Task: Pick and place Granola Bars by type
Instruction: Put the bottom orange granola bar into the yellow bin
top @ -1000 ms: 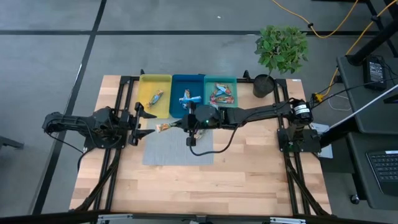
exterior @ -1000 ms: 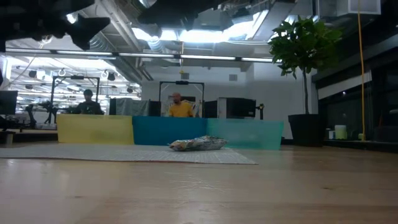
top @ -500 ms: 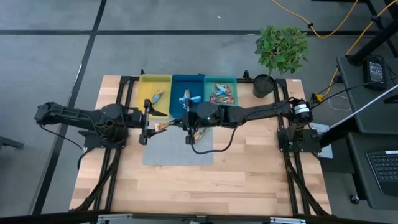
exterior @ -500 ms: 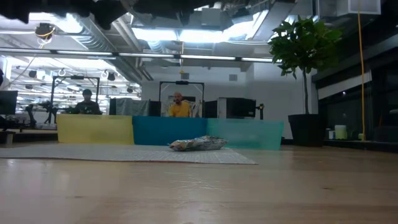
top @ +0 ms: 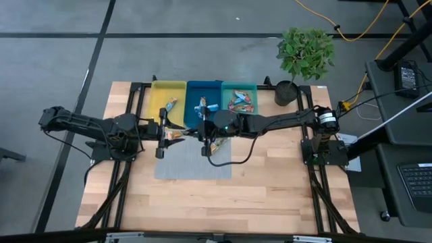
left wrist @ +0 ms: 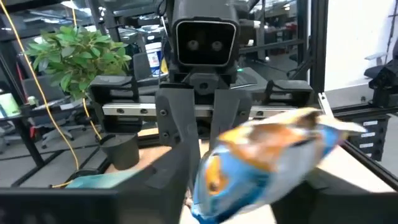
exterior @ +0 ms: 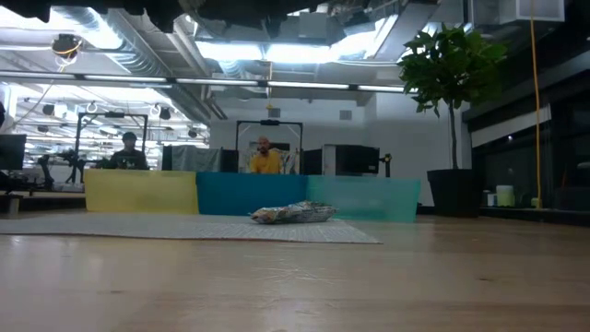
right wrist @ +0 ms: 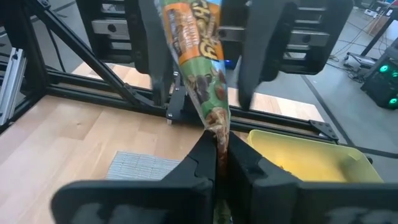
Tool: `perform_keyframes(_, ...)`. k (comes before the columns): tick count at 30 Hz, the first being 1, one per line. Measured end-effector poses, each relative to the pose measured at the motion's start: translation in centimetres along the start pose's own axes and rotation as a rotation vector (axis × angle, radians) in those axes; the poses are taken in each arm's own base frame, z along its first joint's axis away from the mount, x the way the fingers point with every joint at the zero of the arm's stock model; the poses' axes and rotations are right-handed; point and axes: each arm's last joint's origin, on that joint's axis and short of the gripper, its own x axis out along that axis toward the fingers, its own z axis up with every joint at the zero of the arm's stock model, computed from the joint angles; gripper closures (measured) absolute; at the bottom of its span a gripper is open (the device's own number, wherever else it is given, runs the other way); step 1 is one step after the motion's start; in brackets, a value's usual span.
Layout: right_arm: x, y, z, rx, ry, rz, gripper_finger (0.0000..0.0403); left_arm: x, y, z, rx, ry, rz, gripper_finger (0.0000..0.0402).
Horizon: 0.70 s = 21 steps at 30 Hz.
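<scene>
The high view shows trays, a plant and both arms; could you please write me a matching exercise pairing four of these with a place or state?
1. yellow tray
2. potted plant
3. right gripper
4. left gripper

a. shut on one end of a granola bar
b. stands right of all the trays
c. open, straddling the bar's other end
d. leftmost of the three trays

Pairs: 1-d, 2-b, 3-a, 4-c

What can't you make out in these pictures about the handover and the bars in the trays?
- High view: whether the left gripper touches the granola bar; too small.
- High view: bar counts in the yellow tray, blue tray and teal tray; too small.
- Low view: tray contents, hidden by the walls.
- Left wrist view: the bar's print, blurred.
</scene>
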Motion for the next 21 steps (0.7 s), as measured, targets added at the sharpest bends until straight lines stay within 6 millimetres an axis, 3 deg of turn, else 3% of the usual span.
perform_keyframes(8,0.0,0.0,0.0,0.002,0.005,0.001,0.0324,0.0,0.0,0.0,0.02,-0.002,0.004,0.0384)
perform_keyframes(21,-0.1,0.3,-0.7,-0.068,0.088,0.016,0.0304,-0.5,0.6,1.6,0.04,0.084,0.095,0.0391)
